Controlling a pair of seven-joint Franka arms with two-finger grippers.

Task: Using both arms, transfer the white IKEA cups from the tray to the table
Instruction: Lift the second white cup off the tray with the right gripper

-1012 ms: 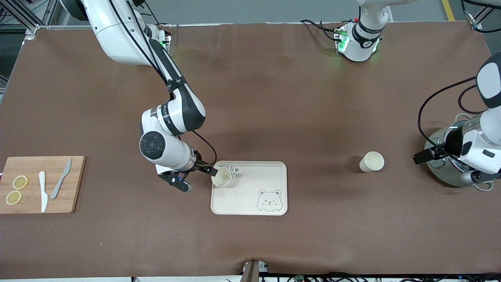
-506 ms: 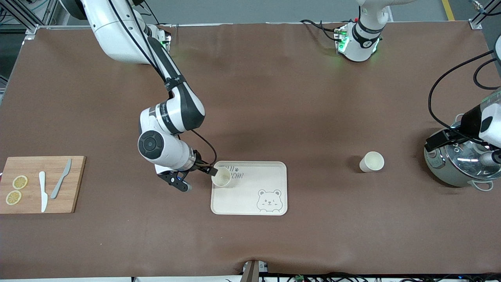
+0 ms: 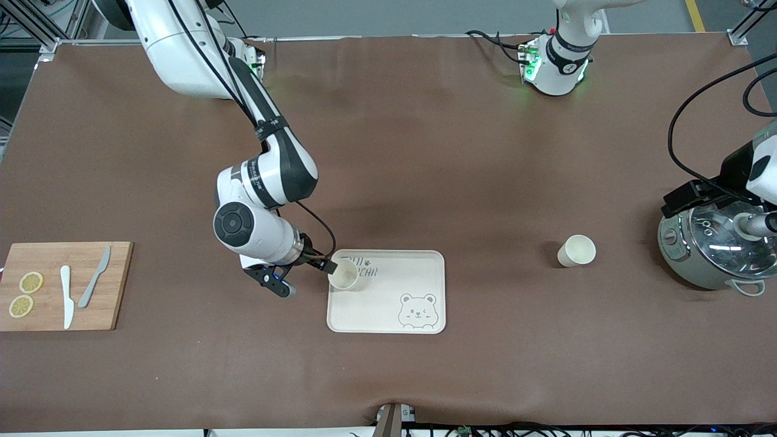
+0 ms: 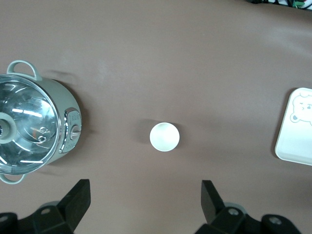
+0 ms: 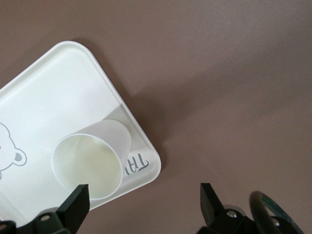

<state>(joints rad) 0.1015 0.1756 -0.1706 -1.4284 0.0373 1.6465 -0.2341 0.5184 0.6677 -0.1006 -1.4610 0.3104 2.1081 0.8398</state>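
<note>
One white IKEA cup (image 3: 343, 274) stands upright in a corner of the cream bear tray (image 3: 388, 303), the corner toward the right arm's end. It also shows in the right wrist view (image 5: 90, 163), on the tray (image 5: 44, 97). My right gripper (image 3: 305, 278) is open and low at that corner. One of its fingertips (image 5: 77, 202) is next to the cup's rim, and nothing is between the jaws. The second cup (image 3: 576, 250) stands on the bare table and shows in the left wrist view (image 4: 164, 137). My left gripper (image 3: 713, 213) is open and empty, high over the pot's edge.
A steel pot with a glass lid (image 3: 716, 252) stands at the left arm's end of the table and shows in the left wrist view (image 4: 29, 131). A wooden board (image 3: 64, 285) with two lemon slices and two knives lies at the right arm's end.
My left arm has risen and drawn back from the second cup toward the pot, gripper open. My right arm has barely moved. Both cups stayed put.
</note>
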